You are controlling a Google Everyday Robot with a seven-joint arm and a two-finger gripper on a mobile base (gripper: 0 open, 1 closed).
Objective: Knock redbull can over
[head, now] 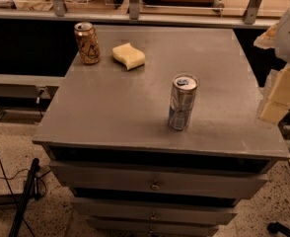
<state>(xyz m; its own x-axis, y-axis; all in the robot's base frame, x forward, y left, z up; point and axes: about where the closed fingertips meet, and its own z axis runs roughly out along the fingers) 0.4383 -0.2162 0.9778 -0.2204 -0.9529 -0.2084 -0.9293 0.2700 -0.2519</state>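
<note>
The redbull can (pixel 182 102) is a tall, slim silver-and-blue can with a silver top. It stands upright on the grey cabinet top (pixel 125 107), right of the middle and near the front edge. My gripper (pixel 279 97) shows as pale cream blocks at the right edge of the view, beyond the cabinet's right side, under the white arm shell (pixel 289 29). It is well apart from the can, to the can's right, and holds nothing that I can see.
A wider gold can with dark markings (pixel 87 43) stands upright at the back left of the top. A yellow sponge (pixel 128 56) lies beside it. The cabinet has drawers (pixel 155 184) below. A rail and shelf (pixel 135 14) run behind. Cables (pixel 17 181) lie on the floor at left.
</note>
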